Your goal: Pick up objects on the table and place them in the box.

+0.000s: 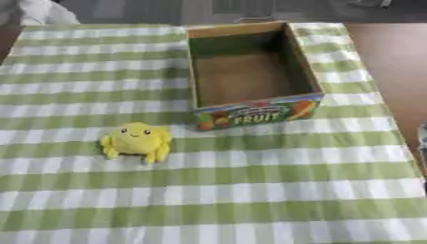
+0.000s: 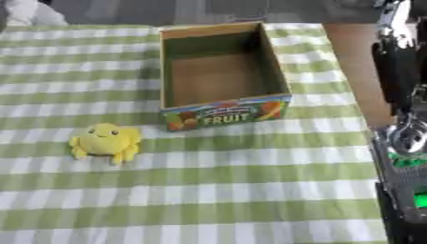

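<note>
Farthest left: 1 yellow plush toy [image 1: 137, 140], round-bodied with small stubby limbs and a dot-eyed face, sitting upright on the green-and-white checked tablecloth [image 1: 250, 190]. Not touched by anything, cloth showing all around it.

Up and to the right of the toy, near but apart from it: 1 open cardboard box [image 1: 250, 66], brown inside, nothing visible on its floor. Printed front panel facing the camera, reading "FRUIT" with coloured fruit pictures. Standing flat on the cloth toward the far half of the table.

Right of the cloth's edge: a strip of bare brown table [image 2: 354, 62].

Farthest right, in the right eye view only: the robot's right arm [image 2: 400, 71], black with silver joints, running down the frame edge from the upper corner to the lower one, with small green patches low on it. The hand shows there, fingers pointing up, but whether spread, pressed together or pinching cannot be told. Places given against the arm: box well to its left, toy farther left still, beyond the box and nearer the camera. Left hand in neither view.
</note>
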Controlling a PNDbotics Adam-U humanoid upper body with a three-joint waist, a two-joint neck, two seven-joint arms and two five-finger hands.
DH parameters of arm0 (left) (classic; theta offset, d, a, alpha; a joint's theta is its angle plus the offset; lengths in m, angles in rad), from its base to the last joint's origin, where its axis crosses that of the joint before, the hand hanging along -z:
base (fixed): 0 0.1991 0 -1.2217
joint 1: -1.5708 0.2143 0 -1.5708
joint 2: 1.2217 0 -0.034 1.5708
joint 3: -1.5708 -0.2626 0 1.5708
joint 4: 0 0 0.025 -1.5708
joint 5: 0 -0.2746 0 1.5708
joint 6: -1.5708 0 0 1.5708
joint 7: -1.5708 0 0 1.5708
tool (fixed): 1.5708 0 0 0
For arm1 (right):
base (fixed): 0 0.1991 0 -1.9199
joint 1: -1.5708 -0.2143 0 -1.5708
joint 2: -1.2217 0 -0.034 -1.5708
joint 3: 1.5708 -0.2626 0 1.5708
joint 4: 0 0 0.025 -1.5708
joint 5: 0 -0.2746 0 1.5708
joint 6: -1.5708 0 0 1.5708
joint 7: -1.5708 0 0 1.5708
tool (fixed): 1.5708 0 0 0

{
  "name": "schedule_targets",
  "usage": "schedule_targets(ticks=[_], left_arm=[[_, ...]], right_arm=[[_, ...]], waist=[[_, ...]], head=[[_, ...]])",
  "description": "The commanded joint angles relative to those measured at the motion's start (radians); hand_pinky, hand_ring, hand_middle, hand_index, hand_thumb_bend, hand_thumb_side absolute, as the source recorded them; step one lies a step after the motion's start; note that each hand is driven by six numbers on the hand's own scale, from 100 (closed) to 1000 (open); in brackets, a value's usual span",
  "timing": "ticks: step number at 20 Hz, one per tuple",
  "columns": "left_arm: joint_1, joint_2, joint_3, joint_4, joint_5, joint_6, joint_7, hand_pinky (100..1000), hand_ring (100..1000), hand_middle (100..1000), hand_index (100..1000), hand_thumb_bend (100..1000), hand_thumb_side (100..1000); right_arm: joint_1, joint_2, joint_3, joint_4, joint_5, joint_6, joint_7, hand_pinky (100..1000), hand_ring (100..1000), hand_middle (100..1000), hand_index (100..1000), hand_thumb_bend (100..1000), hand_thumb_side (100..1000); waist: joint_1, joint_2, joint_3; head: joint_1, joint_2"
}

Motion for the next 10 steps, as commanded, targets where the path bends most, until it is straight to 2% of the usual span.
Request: schedule_targets(ticks=[1, 6, 10], left_arm=[[-0.009, 0.063, -0.008, 0.01, -0.022, -0.012, -0.04, 804, 733, 735, 935, 222, 957], [-0.074, 0.164, -0.111, 0.086, -0.045, -0.073, -0.106, 810, 741, 726, 918, 285, 943], [-0.149, 0.196, -0.189, 0.134, -0.03, -0.09, -0.163, 813, 758, 733, 920, 309, 934]], right_arm=[[-0.01, -0.024, 0.004, -0.019, -0.005, -0.002, 0.005, 786, 869, 553, 833, 100, 579], [-0.009, -0.023, 0.011, -0.019, -0.009, -0.001, 0.014, 787, 870, 553, 834, 100, 581], [-0.009, -0.022, 0.015, -0.019, -0.013, -0.001, 0.019, 787, 870, 553, 834, 100, 580]], waist=[[0.008, -0.016, -0.006], [0.01, -0.018, -0.015], [0.01, -0.02, -0.018]], head=[[0.009, -0.002], [0.02, -0.011], [0.029, -0.018]])
